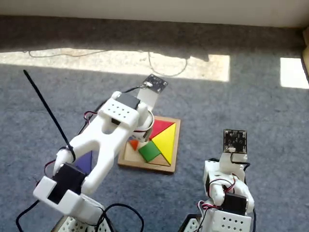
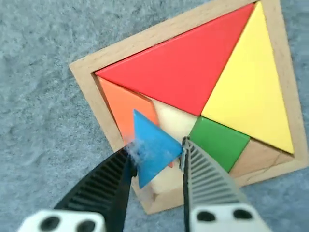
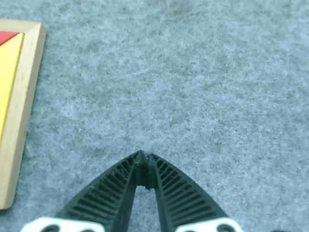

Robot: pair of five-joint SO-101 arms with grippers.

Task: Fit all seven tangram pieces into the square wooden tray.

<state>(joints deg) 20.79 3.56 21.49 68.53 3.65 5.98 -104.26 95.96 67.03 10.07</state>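
Over the wooden tray [image 2: 82,72], my left gripper [image 2: 157,154] pinches a blue triangle [image 2: 152,145]; inside lie a red triangle [image 2: 178,67], yellow triangle [image 2: 251,92], green square [image 2: 219,142] and orange piece [image 2: 123,106]. My right gripper [image 3: 145,162] is closed above the carpet [image 3: 193,72].

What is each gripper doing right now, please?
Left gripper: shut on the blue triangular tangram piece.
Right gripper: shut, holding nothing.
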